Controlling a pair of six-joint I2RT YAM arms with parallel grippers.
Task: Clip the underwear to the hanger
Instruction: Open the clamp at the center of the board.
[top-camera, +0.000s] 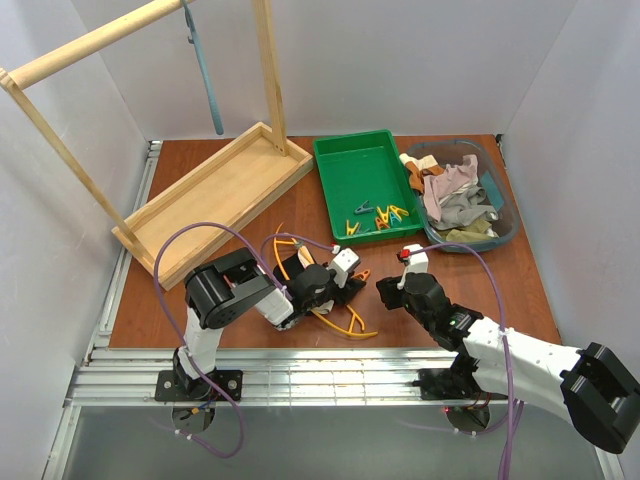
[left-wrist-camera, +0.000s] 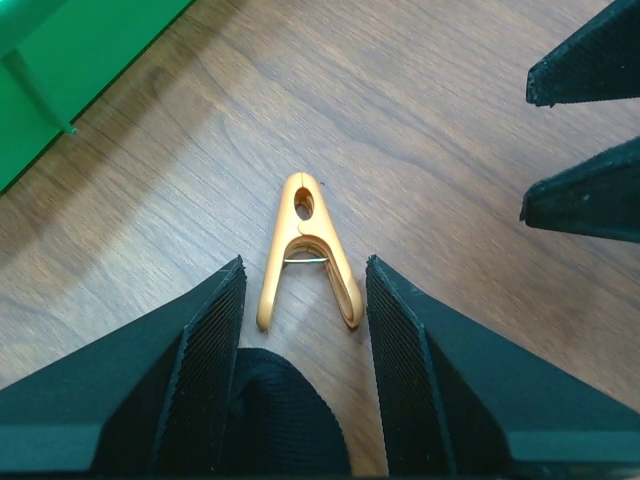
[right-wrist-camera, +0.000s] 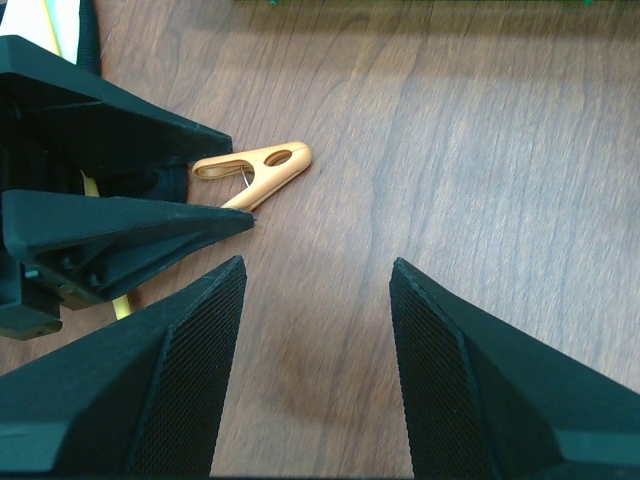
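Two grippers met over the table (right-wrist-camera: 480, 150). The left gripper (left-wrist-camera: 305, 265) stood with jaws parted, and the black underwear (left-wrist-camera: 285, 420) lay bunched low between them, unpinched. The yellow hanger (top-camera: 345, 325) poked out beside the garment. An orange clothespin (left-wrist-camera: 305, 250) lay just ahead of its fingertips. The right gripper (right-wrist-camera: 318, 265) hung open over wood.
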